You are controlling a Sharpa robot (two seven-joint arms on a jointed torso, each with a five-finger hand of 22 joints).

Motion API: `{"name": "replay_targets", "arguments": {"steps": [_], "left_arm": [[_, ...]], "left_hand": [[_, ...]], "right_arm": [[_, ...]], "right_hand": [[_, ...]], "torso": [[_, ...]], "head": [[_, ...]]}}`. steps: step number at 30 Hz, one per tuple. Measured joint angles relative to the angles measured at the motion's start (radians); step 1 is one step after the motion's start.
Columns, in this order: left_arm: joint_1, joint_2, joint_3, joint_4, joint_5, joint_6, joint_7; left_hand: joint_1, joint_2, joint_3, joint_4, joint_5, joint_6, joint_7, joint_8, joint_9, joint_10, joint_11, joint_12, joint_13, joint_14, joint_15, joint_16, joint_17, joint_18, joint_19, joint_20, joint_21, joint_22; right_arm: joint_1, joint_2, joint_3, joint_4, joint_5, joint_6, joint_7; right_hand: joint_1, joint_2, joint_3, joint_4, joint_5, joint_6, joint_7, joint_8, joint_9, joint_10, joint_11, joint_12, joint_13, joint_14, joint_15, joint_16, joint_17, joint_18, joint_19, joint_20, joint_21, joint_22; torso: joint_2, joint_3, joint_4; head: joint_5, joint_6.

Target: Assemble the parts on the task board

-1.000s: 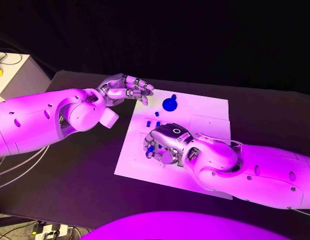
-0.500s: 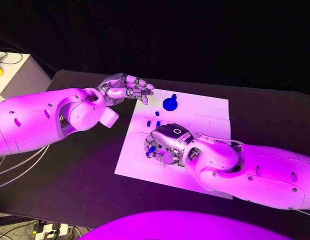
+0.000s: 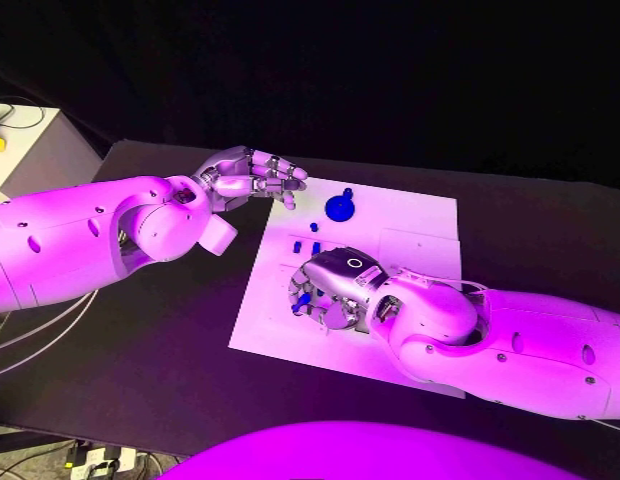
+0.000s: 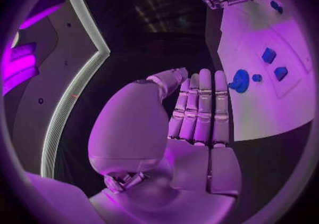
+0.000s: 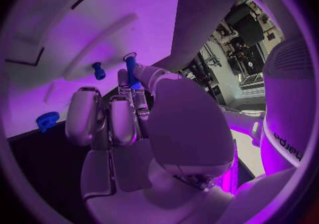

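The white task board [image 3: 404, 232] lies in the middle of the black table. My right hand [image 3: 333, 290] hovers low over its near left part and pinches a slim blue peg [image 5: 132, 69] between thumb and fingers; the peg's tip [image 3: 299, 298] shows under the hand. My left hand [image 3: 253, 176] hangs off the board's far left corner, fingers together and loosely bent, holding nothing [image 4: 198, 112]. A round blue part [image 3: 339, 207] stands near the far edge. Small blue pieces [image 3: 315, 247] lie between the two hands.
A second blue peg [image 5: 98, 70] and a blue toothed piece [image 5: 47, 120] lie on the board [image 5: 100, 11] near my right hand. Two blue blocks [image 4: 268, 55] sit in recesses beside the round part [image 4: 239, 80]. A pale cabinet [image 3: 22, 150] stands off the table's left.
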Motion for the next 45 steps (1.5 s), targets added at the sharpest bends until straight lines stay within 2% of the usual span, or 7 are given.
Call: {"name": "replay_targets", "arguments": {"steps": [12, 25, 32, 33, 35, 37, 45], "left_arm": [[0.000, 0.000, 0.000, 0.000, 0.000, 0.001, -0.001], [0.000, 0.000, 0.000, 0.000, 0.000, 0.003, -0.002], [0.000, 0.000, 0.000, 0.000, 0.000, 0.003, -0.003], [0.000, 0.000, 0.000, 0.000, 0.000, 0.003, -0.003], [0.000, 0.000, 0.000, 0.000, 0.000, 0.004, -0.003], [0.000, 0.000, 0.000, 0.000, 0.000, 0.004, -0.003], [0.000, 0.001, 0.000, 0.000, 0.000, 0.005, -0.004]], "left_hand": [[0.000, 0.000, 0.000, 0.000, 0.000, 0.000, 0.000, 0.000, 0.000, 0.000, 0.000, -0.003, 0.000, 0.000, 0.000, 0.000, 0.000, 0.000, 0.000, 0.000, 0.000, 0.000], [0.000, 0.000, 0.000, 0.000, 0.000, 0.000, 0.000, 0.000, 0.000, 0.000, 0.000, -0.003, 0.000, 0.000, 0.000, 0.000, 0.000, 0.000, 0.000, 0.000, 0.000, -0.001], [0.000, 0.000, 0.000, 0.000, 0.000, 0.000, 0.000, 0.000, 0.000, 0.000, 0.000, -0.003, 0.001, 0.000, 0.000, 0.000, 0.001, 0.000, 0.000, 0.000, 0.000, -0.002], [0.000, 0.000, 0.000, 0.000, 0.000, 0.000, 0.000, 0.000, 0.000, 0.000, 0.000, -0.003, 0.001, 0.000, 0.000, 0.000, 0.001, 0.000, 0.000, 0.000, 0.000, -0.002], [0.000, 0.000, 0.000, 0.000, 0.000, 0.000, 0.000, 0.000, 0.000, 0.000, 0.000, -0.003, 0.001, 0.000, 0.000, 0.000, 0.001, 0.000, 0.000, 0.000, 0.000, -0.002], [0.000, 0.000, 0.000, 0.000, 0.000, 0.000, 0.000, 0.000, 0.000, 0.000, 0.000, -0.003, 0.001, 0.000, 0.000, 0.000, 0.001, 0.000, 0.000, 0.000, 0.000, -0.002], [0.000, 0.000, 0.000, 0.000, 0.000, 0.000, 0.000, 0.000, 0.000, 0.000, 0.000, -0.003, 0.001, 0.000, 0.000, 0.000, 0.001, 0.000, 0.000, 0.000, 0.000, -0.002]], "right_arm": [[-0.005, -0.009, -0.004, 0.007, -0.001, 0.006, -0.007], [-0.005, -0.008, -0.003, 0.009, -0.003, 0.010, -0.016], [-0.005, -0.001, -0.003, 0.005, -0.008, 0.014, -0.023], [-0.005, 0.001, -0.002, 0.004, -0.008, 0.016, -0.024], [-0.004, 0.006, -0.002, 0.002, -0.010, 0.020, -0.026], [-0.004, 0.010, -0.002, -0.001, -0.012, 0.024, -0.028], [-0.003, 0.024, -0.002, -0.010, -0.015, 0.043, -0.034]], "right_hand": [[0.000, 0.000, 0.000, 0.000, -0.001, -0.002, -0.002, -0.003, -0.001, 0.000, 0.000, 0.000, 0.001, 0.000, 0.000, 0.000, 0.000, 0.000, 0.000, 0.000, 0.000, 0.000], [0.000, 0.000, 0.000, -0.003, -0.003, -0.004, -0.003, 0.001, 0.002, 0.000, 0.000, -0.001, 0.001, 0.000, 0.000, 0.000, 0.000, 0.000, 0.000, 0.000, 0.000, 0.000], [0.000, 0.000, 0.001, -0.004, 0.001, -0.005, 0.002, 0.001, 0.002, 0.000, 0.000, -0.003, 0.007, 0.000, 0.000, 0.000, -0.003, 0.000, 0.000, 0.000, -0.010, 0.000], [0.000, 0.000, 0.001, -0.004, 0.006, -0.010, 0.007, 0.001, 0.003, 0.000, 0.000, -0.007, 0.007, 0.000, 0.000, 0.000, -0.003, 0.000, 0.000, 0.000, -0.016, 0.000], [-0.019, -0.001, -0.002, -0.016, 0.054, -0.025, 0.020, -0.005, 0.006, 0.000, 0.000, -0.019, 0.009, 0.005, 0.005, 0.000, -0.006, 0.000, 0.001, 0.001, -0.030, 0.000], [-0.040, -0.010, 0.015, -0.046, 0.075, -0.044, 0.021, -0.016, 0.006, -0.002, -0.002, -0.028, 0.010, 0.005, 0.005, -0.001, -0.012, 0.000, 0.004, 0.004, -0.044, 0.000], [-0.070, -0.029, 0.017, -0.061, 0.086, -0.082, 0.025, -0.049, -0.011, -0.008, -0.009, -0.035, 0.010, 0.005, 0.013, -0.006, -0.018, 0.000, 0.003, 0.011, -0.061, 0.000]], "torso": [[0.000, -0.0001, 0.0002], [0.000, 0.0000, 0.0002], [0.000, 0.0000, 0.0001], [0.000, -0.0001, 0.0001], [0.000, -0.0001, 0.0001], [0.000, -0.0001, 0.0000], [0.000, -0.0003, 0.0006]], "head": [[0.000, -0.001], [-0.001, 0.000], [-0.001, 0.001], [-0.001, 0.001], [-0.002, 0.001], [-0.003, 0.001], [-0.005, 0.000]]}}
